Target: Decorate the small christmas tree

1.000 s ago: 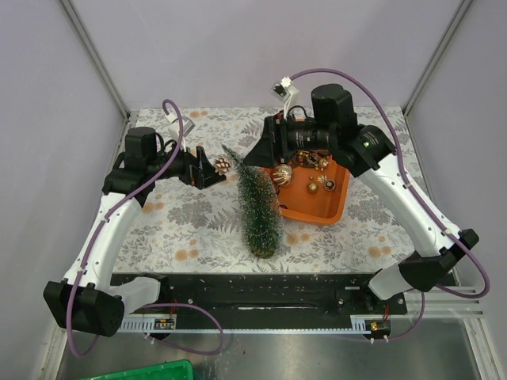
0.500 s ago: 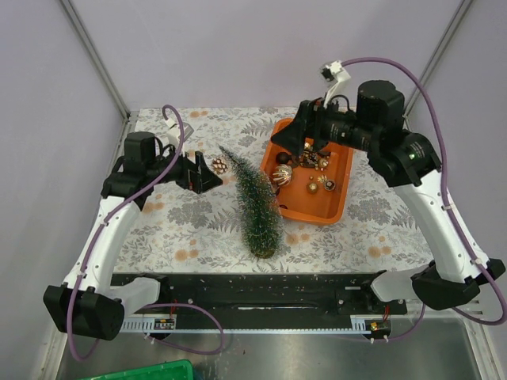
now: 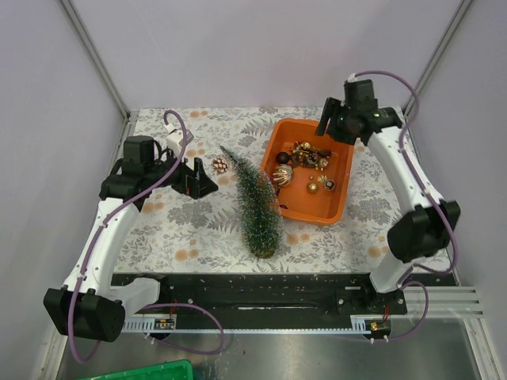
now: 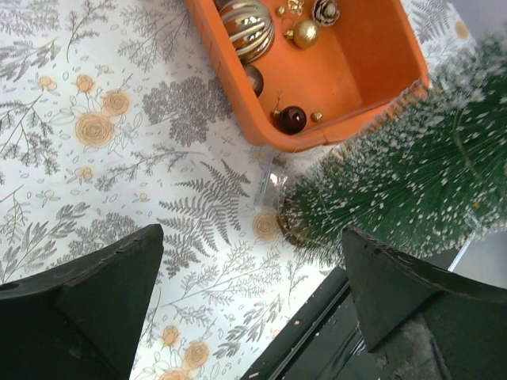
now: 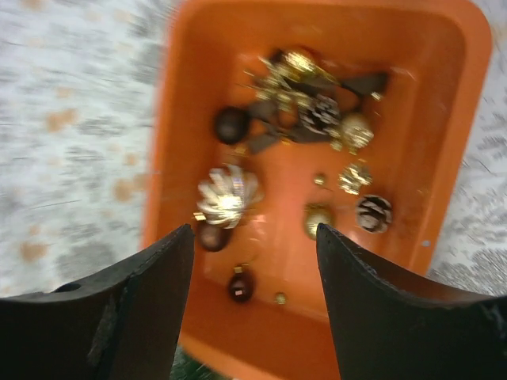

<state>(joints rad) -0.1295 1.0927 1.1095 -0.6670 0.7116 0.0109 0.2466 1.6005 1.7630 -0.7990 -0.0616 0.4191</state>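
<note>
I see left hand [image 3: 207, 178] released near tree [image 3: 257, 202] | right hand [image 3: 326, 127] released over tray [image 3: 317, 204] far rim | tree beside tray edge

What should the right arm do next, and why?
Probably lower the right gripper onto the small plain gold ball in the orange tray. Its jaws stand open and empty above the tray, that ball lies apart from the tangled cluster, and the small christmas tree beside the tray awaits ornaments.

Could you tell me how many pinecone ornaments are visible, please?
3: a pinecone on the table by the left gripper; a frosted pinecone in the tray's pile; a loose pinecone beside the gold ball. The pile may hide more.
</note>
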